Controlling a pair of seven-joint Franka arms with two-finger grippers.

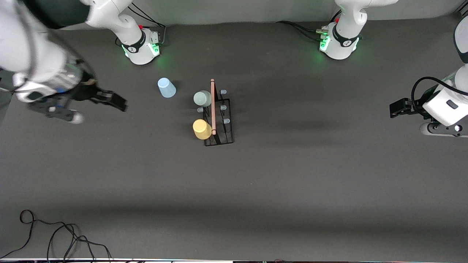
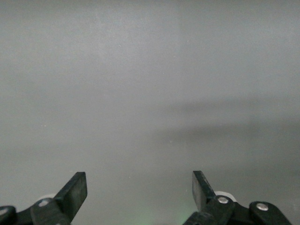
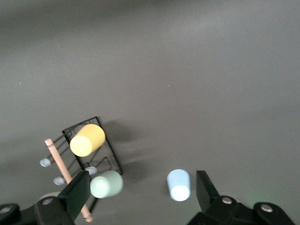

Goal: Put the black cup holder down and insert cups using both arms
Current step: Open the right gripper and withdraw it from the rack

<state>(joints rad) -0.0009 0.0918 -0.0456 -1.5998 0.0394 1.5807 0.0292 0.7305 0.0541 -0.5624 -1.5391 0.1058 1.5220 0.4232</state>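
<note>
Midway along the table (image 1: 292,190) stands the black cup holder (image 1: 218,124), with the pale green cup (image 1: 202,98) and yellow cup (image 1: 202,129) hung on its pegs. Toward the right arm's end, the light blue cup (image 1: 166,88) sits upside down on the table. Over that end, the right gripper (image 1: 98,109) hangs with fingers spread; the left gripper (image 2: 139,192) waits, released, over its own end.

Even, dim light; right gripper (image 1: 109,99) seems motion-blurred.
</note>
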